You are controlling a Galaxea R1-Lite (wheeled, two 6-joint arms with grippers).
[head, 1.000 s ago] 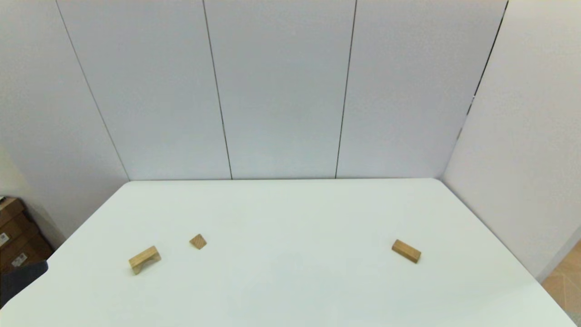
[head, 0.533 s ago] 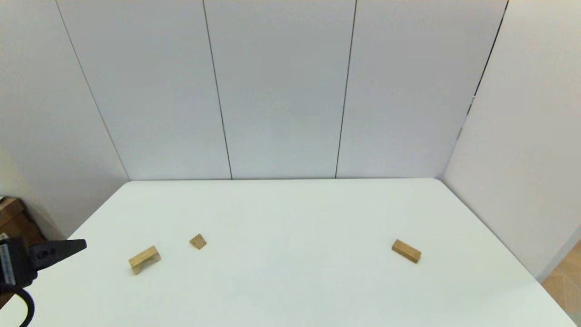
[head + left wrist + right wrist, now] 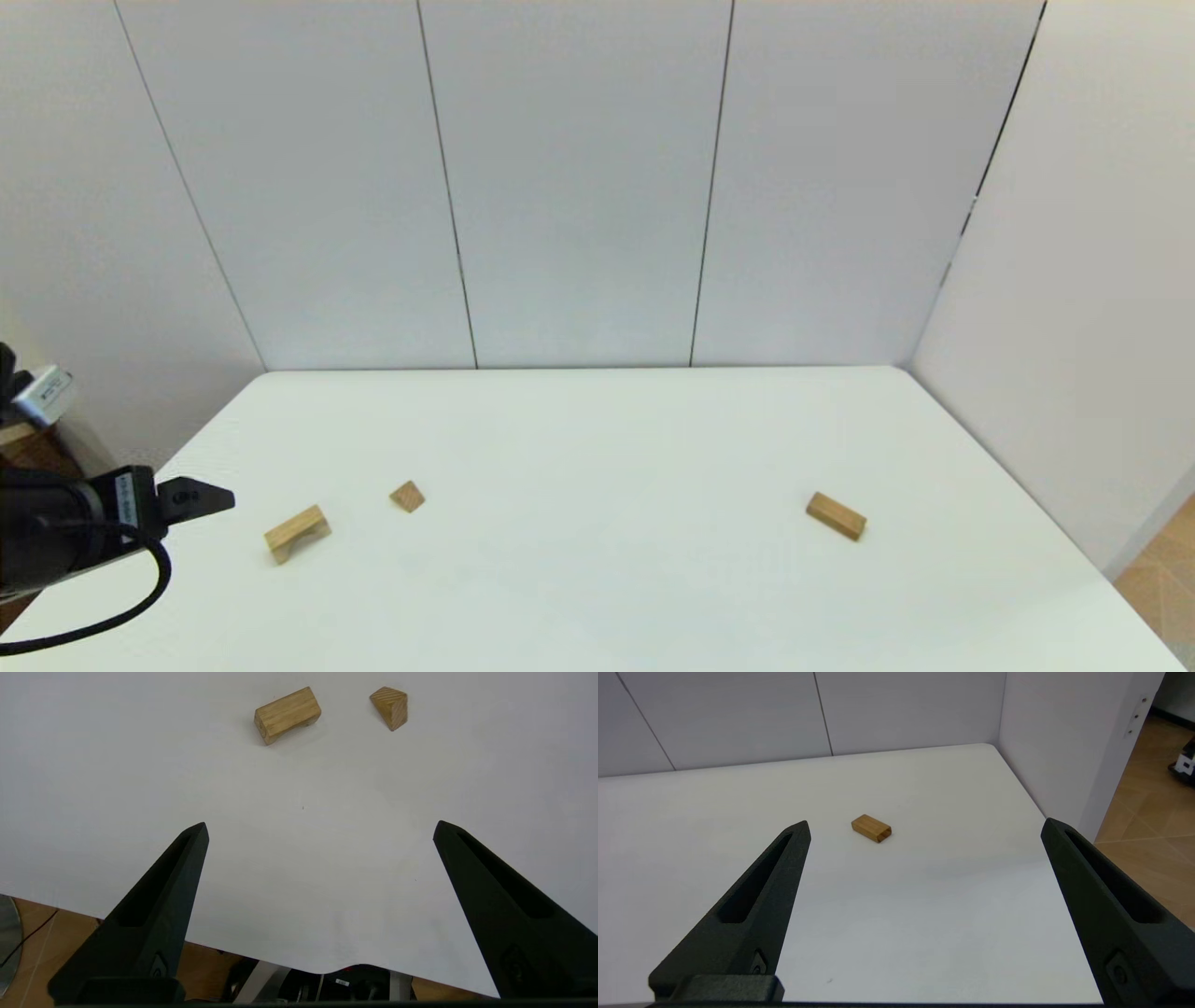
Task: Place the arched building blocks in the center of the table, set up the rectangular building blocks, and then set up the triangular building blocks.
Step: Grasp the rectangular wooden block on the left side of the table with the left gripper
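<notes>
Reaching: left tool (image 3: 219, 501), fingers spread wide, is hovering at lower left beside arched block (image 3: 297, 533), lining up a grasp.
Waiting: right tool (image 3: 924, 830) is gaping, facing rectangular block (image 3: 871, 828).

the head view looks forward and down from high up, taking in the whole counter (image 3: 597, 579) and the wall behind. the left wrist view looks steeply down, near the counter's edge, sharing the arched block (image 3: 287, 715) (image 3: 297, 533) with the head view. the right wrist view faces low across the counter, sharing the rectangular block (image 3: 871, 828) (image 3: 836, 516).
</notes>
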